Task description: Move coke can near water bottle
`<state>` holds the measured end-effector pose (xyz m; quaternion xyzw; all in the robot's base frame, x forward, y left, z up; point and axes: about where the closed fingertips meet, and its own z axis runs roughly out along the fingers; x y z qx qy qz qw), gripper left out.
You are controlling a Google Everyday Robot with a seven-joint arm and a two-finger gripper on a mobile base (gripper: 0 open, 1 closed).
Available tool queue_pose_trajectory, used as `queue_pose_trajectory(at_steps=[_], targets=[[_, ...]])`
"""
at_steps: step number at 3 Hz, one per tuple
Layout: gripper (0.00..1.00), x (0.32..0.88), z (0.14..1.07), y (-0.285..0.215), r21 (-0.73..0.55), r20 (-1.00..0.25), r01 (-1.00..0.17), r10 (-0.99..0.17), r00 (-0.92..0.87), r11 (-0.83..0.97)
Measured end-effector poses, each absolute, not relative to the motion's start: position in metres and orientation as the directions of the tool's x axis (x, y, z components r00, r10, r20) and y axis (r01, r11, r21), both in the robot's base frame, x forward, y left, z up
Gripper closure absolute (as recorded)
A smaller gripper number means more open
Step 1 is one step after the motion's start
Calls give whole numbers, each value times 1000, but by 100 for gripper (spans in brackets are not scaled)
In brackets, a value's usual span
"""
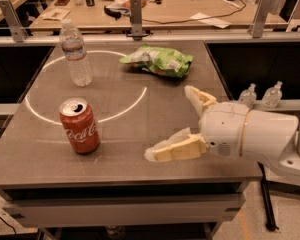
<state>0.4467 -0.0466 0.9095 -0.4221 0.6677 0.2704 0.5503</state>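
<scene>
— Grey tabletop (115, 149) fills most of the view, with a thin white circle (140, 96) marked on it. Behind it stands a wooden bench (180, 11) carrying papers and cables. Logged?
— Logged. Largest object next: white robot arm (255, 134), entering from the right edge, over the table's near right corner.
— Gripper?
— Gripper (170, 123) is at the arm's end, pointing left. Two cream fingers are spread wide apart, one reaching toward the far side, one low above the tabletop. Nothing sits between them, and they touch no object.
— Green snack bag (159, 60)?
— Lying crumpled at the far centre of the table. Its print cannot be read.
— Water bottle (76, 54)?
— Upright, far left, inside the circle and close to its middle. Clear, ribbed, white cap, pale label band. The wording on the band is not legible.
— Coke can (80, 126)?
— Upright, near left, at the circle's near arc. Red, silver top, white "Coca-Cola" script facing the camera. It is well apart from the water bottle behind it and well apart from the gripper to its right.
— Smallest items?
— Two tiny clear bottles (248, 95) with white tops, side by side off the table at the right, just behind the arm. No readable labels.
</scene>
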Motion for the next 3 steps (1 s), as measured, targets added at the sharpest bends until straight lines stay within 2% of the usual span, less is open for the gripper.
queue_pose_trajectory(at_steps=[2,3], targets=[[0,454,899,14,-99,-971,-873,-238,-21,478],[0,452,903,50,-108,-977,-913,-211,24,392]])
